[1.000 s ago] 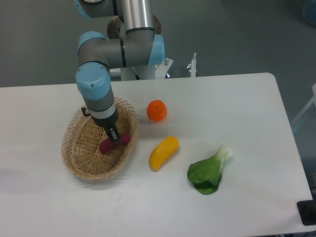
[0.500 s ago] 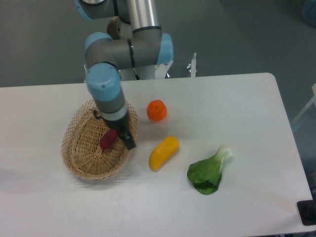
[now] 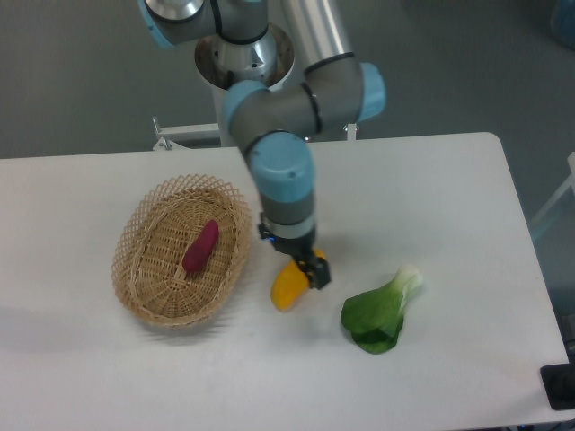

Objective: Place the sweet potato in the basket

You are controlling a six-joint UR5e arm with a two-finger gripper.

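Note:
The magenta-purple sweet potato (image 3: 200, 246) lies loose inside the oval wicker basket (image 3: 144, 301) at the left of the table, tilted along the basket's length. My gripper (image 3: 313, 268) is well to the right of the basket, low over the upper end of the yellow vegetable. It holds nothing and its dark fingers look open. The arm's wrist hides the table just behind it.
A yellow-orange oblong vegetable (image 3: 287, 289) lies just right of the basket, partly under the gripper. A green bok choy (image 3: 377, 314) lies at the right front. The round orange fruit is hidden behind the arm. The table's right edge is well away from the bok choy.
The gripper let go of the sweet potato in the basket, then rose and swung right, out of the basket to above the yellow vegetable. The sweet potato stays in the basket.

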